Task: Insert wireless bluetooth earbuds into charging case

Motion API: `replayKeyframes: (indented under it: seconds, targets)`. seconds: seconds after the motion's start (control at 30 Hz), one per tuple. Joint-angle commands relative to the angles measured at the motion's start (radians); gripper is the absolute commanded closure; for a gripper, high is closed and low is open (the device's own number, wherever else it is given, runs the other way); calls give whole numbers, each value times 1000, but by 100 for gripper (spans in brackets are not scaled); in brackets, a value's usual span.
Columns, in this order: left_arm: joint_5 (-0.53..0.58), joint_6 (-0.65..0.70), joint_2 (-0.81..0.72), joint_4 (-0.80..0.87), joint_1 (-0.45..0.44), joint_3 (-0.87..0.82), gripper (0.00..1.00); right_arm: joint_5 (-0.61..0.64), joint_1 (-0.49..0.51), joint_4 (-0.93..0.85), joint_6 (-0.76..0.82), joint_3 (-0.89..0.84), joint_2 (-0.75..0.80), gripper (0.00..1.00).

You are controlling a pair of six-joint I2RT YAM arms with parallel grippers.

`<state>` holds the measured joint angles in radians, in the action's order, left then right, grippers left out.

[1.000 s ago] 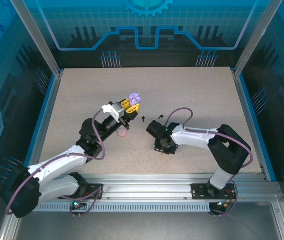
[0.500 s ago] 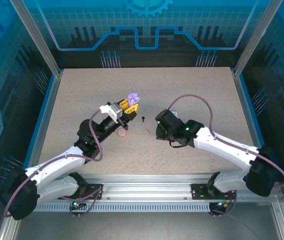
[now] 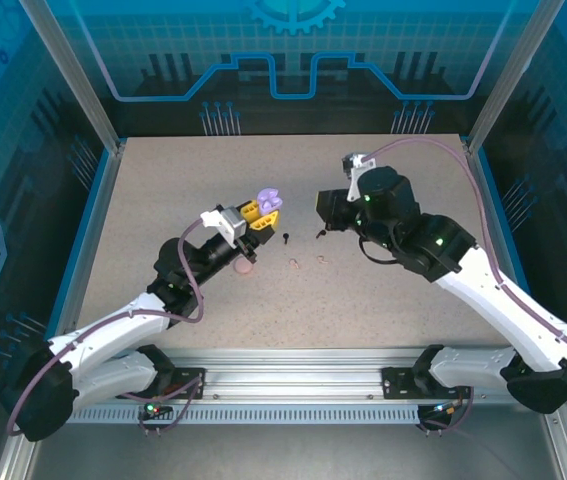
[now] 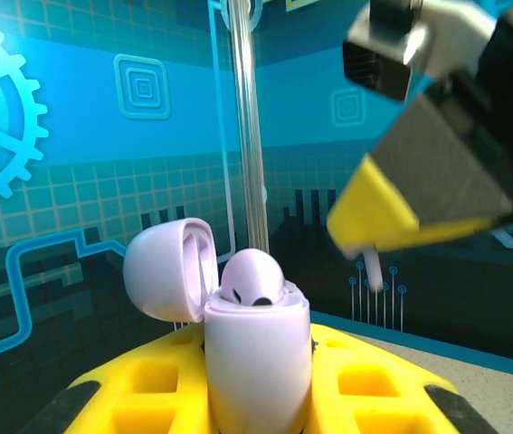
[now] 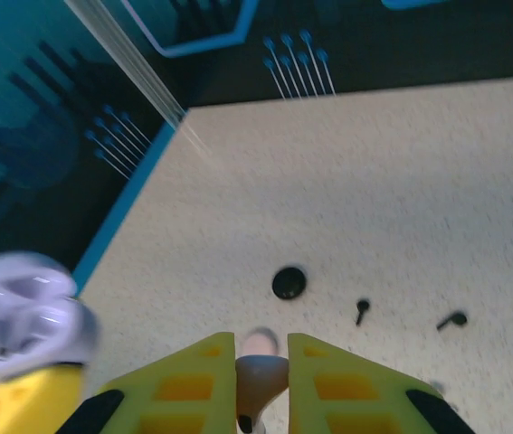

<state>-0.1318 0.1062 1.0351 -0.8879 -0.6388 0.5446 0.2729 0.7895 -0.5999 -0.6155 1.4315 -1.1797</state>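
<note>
Over mid desk (image 3: pixel 383 300), left end effector (image 3: pixel 261 212) clamps the open lilac case (image 4: pixel 256 353), one bud (image 4: pixel 254 287) seated inside. Right end effector (image 3: pixel 325 212), at its 3 o'clock, pinches a pale earbud (image 5: pixel 261 371). Risks: end effectors knock together in close quarters; case twists in the grip; stem catches the rim and the earbud drops.

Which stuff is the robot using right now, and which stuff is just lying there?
In use: left gripper, shut on the open lilac case; one lilac earbud inside it; right gripper, shut on the second lilac earbud.
Just lying there: pink case, two pink earbuds, two black earbuds, black case.
</note>
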Motion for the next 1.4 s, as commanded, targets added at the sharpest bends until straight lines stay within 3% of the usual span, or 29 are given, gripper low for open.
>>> replayKeyframes:
  seconds: [0.0,0.33,1.37]
  targets:
    - [-35,-12,11,-23,-5,44,100,-53,-12,40,86,75,-2,83]
    - [-45,-31,37,-40,-6,70,100,-187,-2,146,75,129,-73,83]
    - [-46,-40,53,-51,-6,88,100,-213,36,221,58,63,-148,85]
